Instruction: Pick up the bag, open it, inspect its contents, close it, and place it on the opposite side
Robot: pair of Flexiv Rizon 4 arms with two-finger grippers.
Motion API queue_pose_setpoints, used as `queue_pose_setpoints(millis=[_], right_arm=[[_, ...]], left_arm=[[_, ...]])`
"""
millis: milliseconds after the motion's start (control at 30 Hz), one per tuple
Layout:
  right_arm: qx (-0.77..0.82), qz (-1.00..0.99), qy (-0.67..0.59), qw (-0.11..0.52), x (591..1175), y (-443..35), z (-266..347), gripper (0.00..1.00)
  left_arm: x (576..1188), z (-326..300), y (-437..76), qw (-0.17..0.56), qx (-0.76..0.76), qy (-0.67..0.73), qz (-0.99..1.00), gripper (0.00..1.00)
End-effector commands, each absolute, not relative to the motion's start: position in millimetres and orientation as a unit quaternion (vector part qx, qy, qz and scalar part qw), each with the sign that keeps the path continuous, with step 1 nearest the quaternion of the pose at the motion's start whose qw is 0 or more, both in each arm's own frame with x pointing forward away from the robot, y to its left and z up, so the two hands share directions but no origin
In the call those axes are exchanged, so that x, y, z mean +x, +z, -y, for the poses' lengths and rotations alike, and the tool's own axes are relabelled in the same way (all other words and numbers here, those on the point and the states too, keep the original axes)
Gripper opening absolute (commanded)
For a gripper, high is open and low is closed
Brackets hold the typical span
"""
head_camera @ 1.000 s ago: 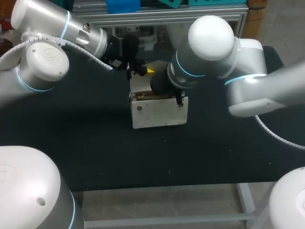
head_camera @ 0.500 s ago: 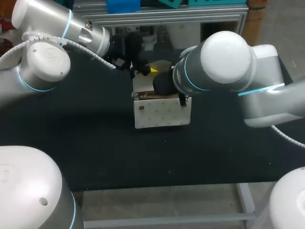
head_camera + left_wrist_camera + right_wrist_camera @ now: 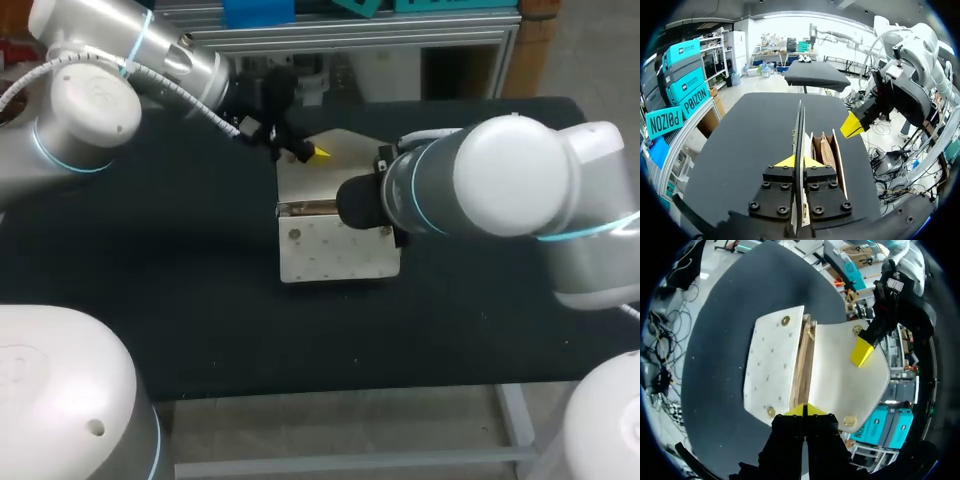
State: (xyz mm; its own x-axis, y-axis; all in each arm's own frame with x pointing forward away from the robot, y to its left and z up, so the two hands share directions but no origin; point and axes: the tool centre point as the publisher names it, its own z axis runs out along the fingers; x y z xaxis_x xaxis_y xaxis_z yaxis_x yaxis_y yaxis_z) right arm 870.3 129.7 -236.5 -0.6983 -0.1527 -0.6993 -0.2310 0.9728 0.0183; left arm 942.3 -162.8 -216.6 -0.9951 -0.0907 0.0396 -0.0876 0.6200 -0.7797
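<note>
Left gripper is clamped on the flap of the bag, set mid-bench, flap at 12 o'clock. Right gripper is held narrow, apparently empty, at the bag's 3 o'clock. The thin flap could be lost if tugged.

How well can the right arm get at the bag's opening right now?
Probably yes: the left gripper holds the flap open, so the opening lies uncovered just ahead of the right gripper, with nothing between them.
</note>
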Motion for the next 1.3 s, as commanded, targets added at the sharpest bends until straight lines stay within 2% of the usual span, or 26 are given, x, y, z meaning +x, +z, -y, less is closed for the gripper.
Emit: queue_pose_setpoints(millis=[33,333,733,933,1167,1300], right_arm=[[-0.101,-0.915,0.059,0.387,864.1,-245.1,-125.1,0.0],[-0.091,-0.924,0.066,0.366,861.8,-264.4,-125.6,0.0],[-0.085,-0.924,0.071,0.365,860.1,-297.0,-131.1,0.0],[-0.078,-0.928,0.065,0.358,864.2,-314.8,-137.1,0.0],[-0.074,-0.928,0.066,0.358,865.9,-328.9,-141.6,0.0],[-0.068,-0.927,0.067,0.362,864.4,-335.4,-144.7,0.0]], left_arm=[[984.6,175.1,-243.2,-0.05,-0.044,-0.432,-0.9,0.0],[1014.4,170.6,-276.5,-0.055,-0.061,-0.42,-0.904,0.0],[1002.6,155.9,-303.0,0.086,-0.016,-0.425,-0.901,0.0],[992.4,153.6,-314.8,0.13,-0.026,-0.424,-0.896,0.0],[986.0,152.4,-324.9,0.158,-0.043,-0.415,-0.895,0.0],[988.4,152.0,-332.0,0.146,-0.054,-0.41,-0.899,0.0]])
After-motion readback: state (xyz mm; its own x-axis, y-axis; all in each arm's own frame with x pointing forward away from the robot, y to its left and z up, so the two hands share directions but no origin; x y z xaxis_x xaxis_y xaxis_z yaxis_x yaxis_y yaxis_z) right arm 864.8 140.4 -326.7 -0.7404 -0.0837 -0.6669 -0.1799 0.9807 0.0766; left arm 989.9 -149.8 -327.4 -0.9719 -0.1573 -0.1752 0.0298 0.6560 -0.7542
